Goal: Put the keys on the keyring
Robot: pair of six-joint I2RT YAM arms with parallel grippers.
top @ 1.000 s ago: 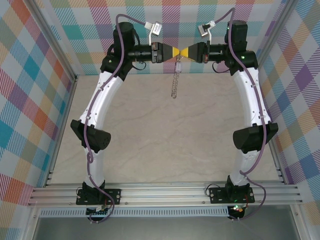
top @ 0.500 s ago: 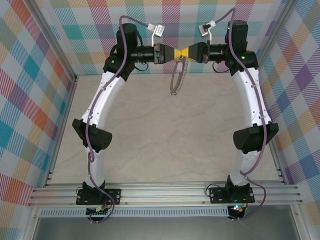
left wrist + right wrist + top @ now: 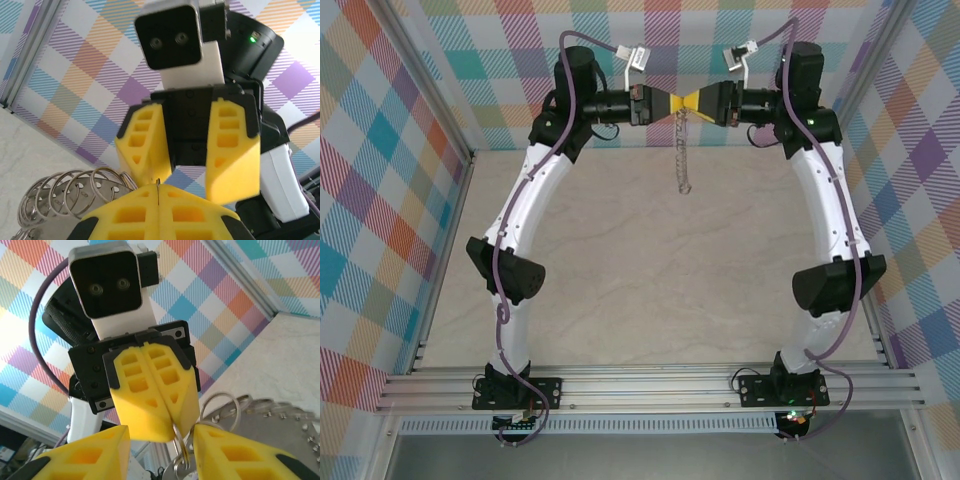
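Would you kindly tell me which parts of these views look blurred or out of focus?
Top external: evenly lit, sharp, though the hanging keyring is too small for detail. Left wrist: its loops, lower left, look soft. Right wrist: its loops, lower right, are smeared; the left gripper is crisp.

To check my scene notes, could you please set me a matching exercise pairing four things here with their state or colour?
Things:
1 left claw
2 right claw
3 keyring
4 table

States:
A dangles below the claw tips
B shut
C pale, marbled
D jaws apart

Pairs: 1-B; 2-D; 3-A; 4-C.
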